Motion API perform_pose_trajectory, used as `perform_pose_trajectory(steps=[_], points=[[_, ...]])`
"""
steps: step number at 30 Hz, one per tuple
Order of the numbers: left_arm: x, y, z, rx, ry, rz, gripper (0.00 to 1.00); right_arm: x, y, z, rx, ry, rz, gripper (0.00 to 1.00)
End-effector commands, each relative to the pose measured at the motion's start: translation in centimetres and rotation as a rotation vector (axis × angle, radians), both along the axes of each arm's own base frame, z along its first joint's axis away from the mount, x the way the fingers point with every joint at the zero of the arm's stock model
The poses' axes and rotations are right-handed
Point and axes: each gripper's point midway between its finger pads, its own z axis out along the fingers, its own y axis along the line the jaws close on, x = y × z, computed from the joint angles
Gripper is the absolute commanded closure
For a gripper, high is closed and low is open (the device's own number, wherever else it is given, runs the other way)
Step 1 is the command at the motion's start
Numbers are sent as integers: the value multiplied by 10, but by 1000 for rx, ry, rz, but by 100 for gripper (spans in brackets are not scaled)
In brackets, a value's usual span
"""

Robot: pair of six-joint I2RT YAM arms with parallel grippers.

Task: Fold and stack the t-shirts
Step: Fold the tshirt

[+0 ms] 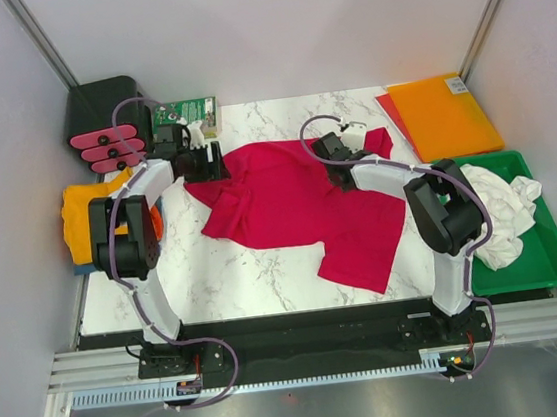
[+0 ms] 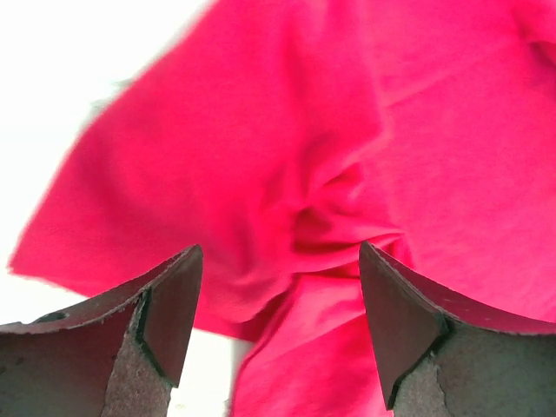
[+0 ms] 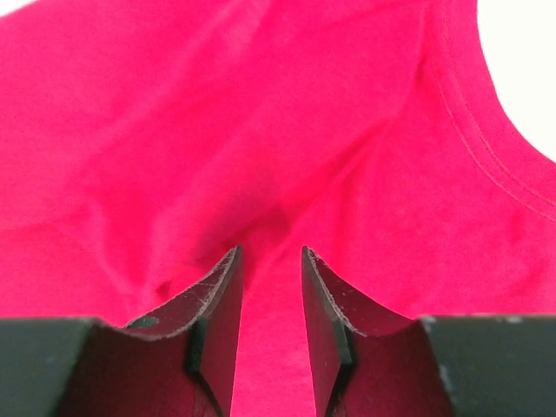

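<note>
Bright, even light, soft shadows — wrist views blow out to white at corners, slightly blurred

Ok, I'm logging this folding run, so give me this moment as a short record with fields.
red shirt: unfolded, crumpled across the middle of the table
left end effector: open, over the shirt's left edge
right end effector: jaws narrow, at the cloth near a stitched hem; grip unclear
yellow shirt: at the table's left edge
white shirt: bunched in the tray, right
</note>
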Motion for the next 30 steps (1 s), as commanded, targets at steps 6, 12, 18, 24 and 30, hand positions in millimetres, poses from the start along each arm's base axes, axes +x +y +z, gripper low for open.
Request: perform_pose_trajectory(steps=[6,12,18,24,30], points=[[35,11,17,78,-31,72,20,-4,2,25,23,-47,34,62],[33,43,-21,185,61,135,21,-28,-10,6,-12,12,42,64],[23,53,-41,245,117,126,22,-56,-22,-25,-35,100,43,66],[21,65,-58,323,182,108,25,-76,-26,-57,-32,218,34,66],[36,84,-60,388,194,144,26,-97,-35,-81,-31,350,7,67]])
